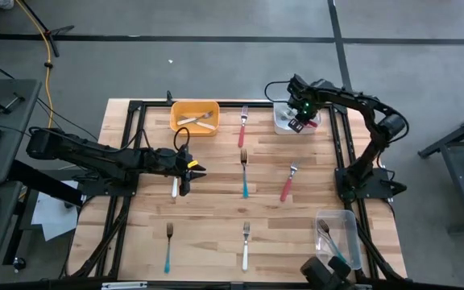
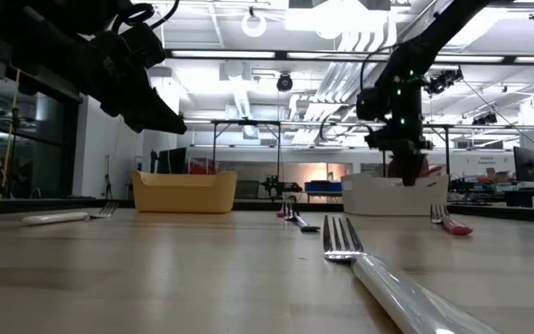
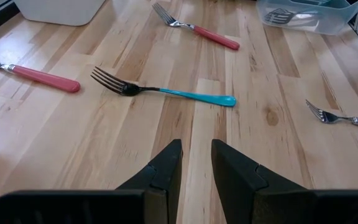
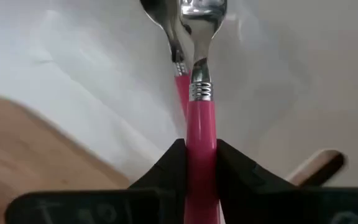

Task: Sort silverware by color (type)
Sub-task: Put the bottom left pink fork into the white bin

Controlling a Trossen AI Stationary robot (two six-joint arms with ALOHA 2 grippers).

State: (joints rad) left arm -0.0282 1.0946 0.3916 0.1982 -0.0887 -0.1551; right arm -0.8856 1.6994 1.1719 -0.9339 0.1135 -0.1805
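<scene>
My right gripper (image 1: 300,122) stands over the white bin (image 1: 283,126) at the table's far right, shut on a red-pink-handled piece of silverware (image 4: 201,93). A second red-handled piece (image 4: 180,78) shows just behind it in the bin. My left gripper (image 3: 196,149) hovers left of the table's middle, narrowly open and holding nothing, above a white-handled fork (image 1: 175,188). Loose forks lie flat on the table: red (image 1: 242,129), teal (image 1: 245,179), red (image 1: 287,185), teal (image 1: 168,251) and white (image 1: 246,250). My right gripper pinches the red-pink handle (image 4: 201,140) between its two fingers, below the ridged metal collar. The fingers point down from above and stand across the handle. The piece is held roughly level at the white bin; whether its head touches the bin's floor I cannot tell.
A yellow bin (image 1: 194,118) at the far left of middle holds white-handled pieces. A clear bin (image 1: 338,234) at the near right holds teal ones. Black frame rails run along the table's edges. Bare wood lies between the loose forks.
</scene>
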